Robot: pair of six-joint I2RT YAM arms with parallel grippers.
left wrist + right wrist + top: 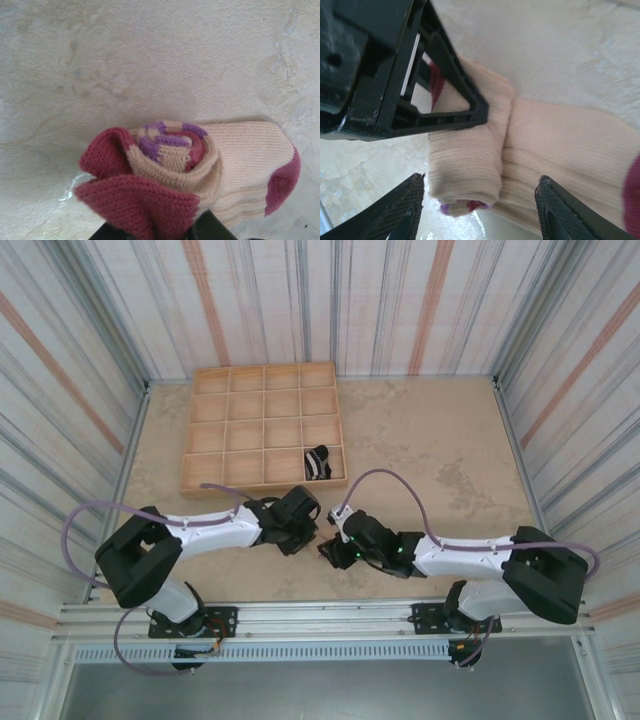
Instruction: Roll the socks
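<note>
Looks like a robot test cell, probably a lab. Striped panels [400,300] wall in my beige table [430,440] on three sides. Metal rail [330,615] at near edge carries my bolted arm bases [185,620]. Compartmented wooden tray [245,435] on table.

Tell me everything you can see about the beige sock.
The beige sock is ribbed knit, with dark red toe and cuff and purple-white stripes. Its cuff end is rolled into a coil; the toe end lies flat on the table. The left pincer grips the roll, and the open right pincer straddles it.
</note>
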